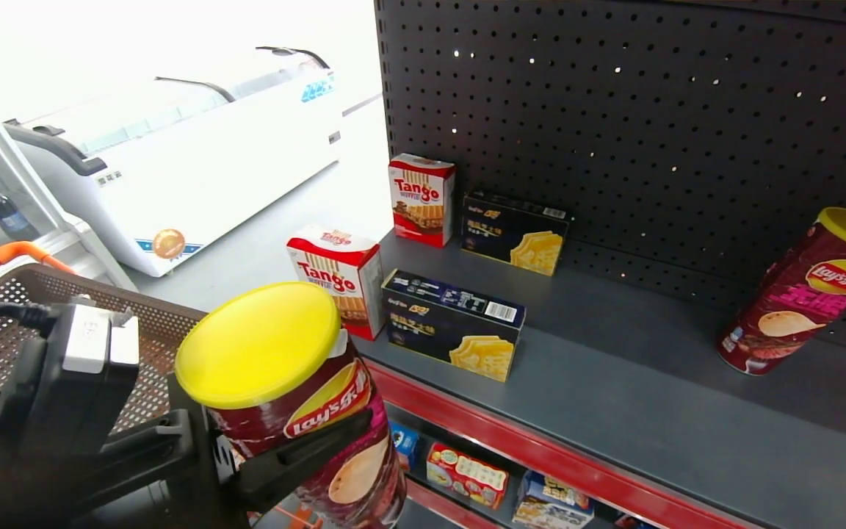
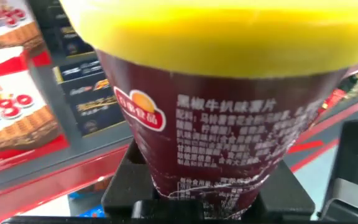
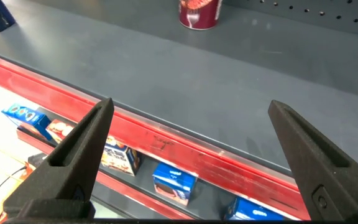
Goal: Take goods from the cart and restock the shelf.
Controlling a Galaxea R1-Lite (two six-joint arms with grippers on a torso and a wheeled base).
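Nearest the lens, chip can (image 1: 298,419): a maroon tube with a potato-chip print and a flat yellow lid (image 1: 258,344), roughly upright. It is held off the shelf (image 1: 614,389), just outside the red front lip (image 1: 540,457) and beside the mesh cart (image 1: 4,323). The left gripper (image 1: 276,452) has its black fingers (image 1: 320,441) clamped on the tube's body below the lid; the left wrist view shows the printed side of the can (image 2: 229,137).

On the shelf, two red-and-white wafer boxes (image 1: 338,275) (image 1: 421,197) stand at the left end. Two dark biscuit boxes (image 1: 452,327) (image 1: 515,234) stand just beside them, one pair near the lip and one near the pegboard (image 1: 651,110). A second can (image 1: 797,294) of the same kind stands upright near the pegboard, well apart to the right. Bare grey shelf lies between the boxes and that can.

The right gripper (image 3: 191,109) hangs over the red lip, its fingers (image 3: 79,155) spread wide around nothing. Small packets (image 1: 467,474) sit on the tier beneath.
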